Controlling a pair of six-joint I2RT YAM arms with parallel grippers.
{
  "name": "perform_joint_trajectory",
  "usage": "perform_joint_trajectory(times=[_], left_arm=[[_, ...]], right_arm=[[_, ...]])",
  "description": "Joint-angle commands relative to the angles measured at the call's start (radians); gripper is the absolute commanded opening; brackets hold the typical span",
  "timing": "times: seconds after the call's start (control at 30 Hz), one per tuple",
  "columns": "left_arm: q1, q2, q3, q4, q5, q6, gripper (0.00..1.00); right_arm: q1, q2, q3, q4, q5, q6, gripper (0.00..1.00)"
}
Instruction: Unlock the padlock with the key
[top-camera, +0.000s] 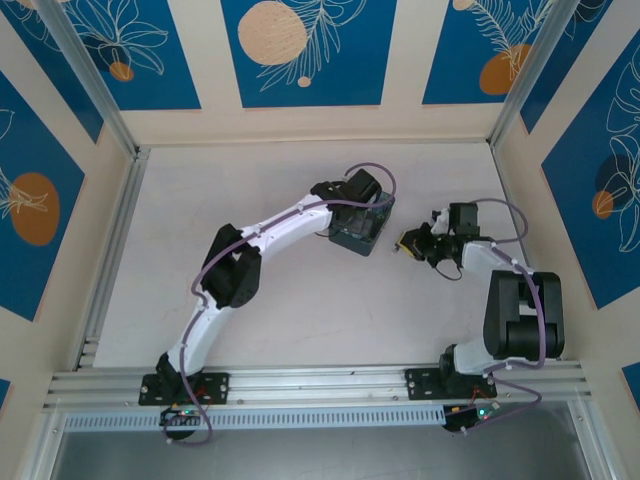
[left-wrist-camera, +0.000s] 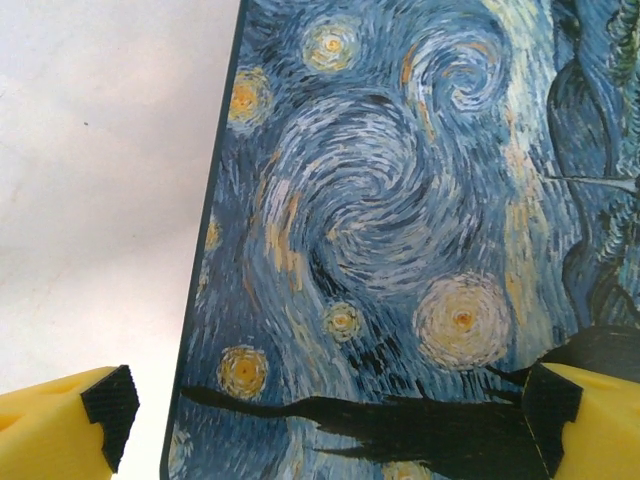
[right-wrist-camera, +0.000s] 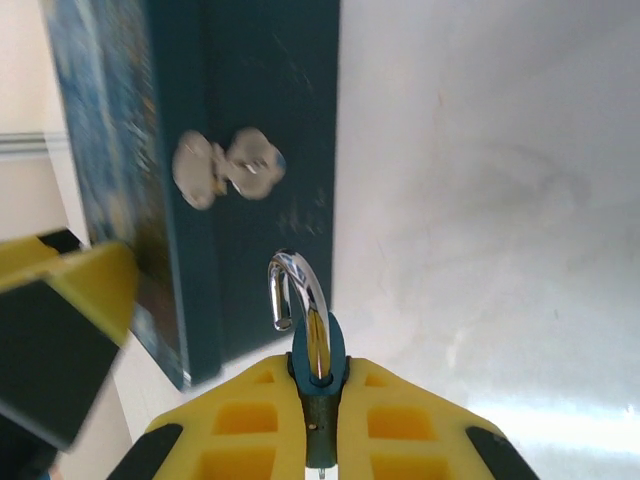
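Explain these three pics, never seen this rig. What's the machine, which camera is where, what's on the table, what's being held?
These are two small robot arms bolted at the near edge of a table, each ending in a two-finger gripper. The overhead picture looks down from behind the arms. The other two come from a camera on each wrist.

On the table sits a box printed with a starry-night painting. The left gripper hangs open over its lid. The right gripper is shut on a small teal padlock beside the box's metal clasp. One end of the padlock's silvery shackle looks free. I cannot make out the key.
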Motion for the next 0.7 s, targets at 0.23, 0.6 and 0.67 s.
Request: perform_joint_trajectory(times=[0.23, 0.6, 0.67], left_arm=[[0.086, -0.290, -0.235, 0.004, -0.008, 0.014, 1.00], [0.158, -0.687, -0.622, 0.090, -0.041, -0.059, 1.00], [0.173, -0.754, -0.678, 0.084, -0.067, -0.066, 1.00]], right_arm=[[0.157, -0.010, -0.120, 0.006, 0.046, 0.050, 0.00], [0.136, -0.178, -0.122, -0.141, 0.156, 0.072, 1.00], [0.121, -0.232, -0.091, -0.186, 0.166, 0.068, 0.99]])
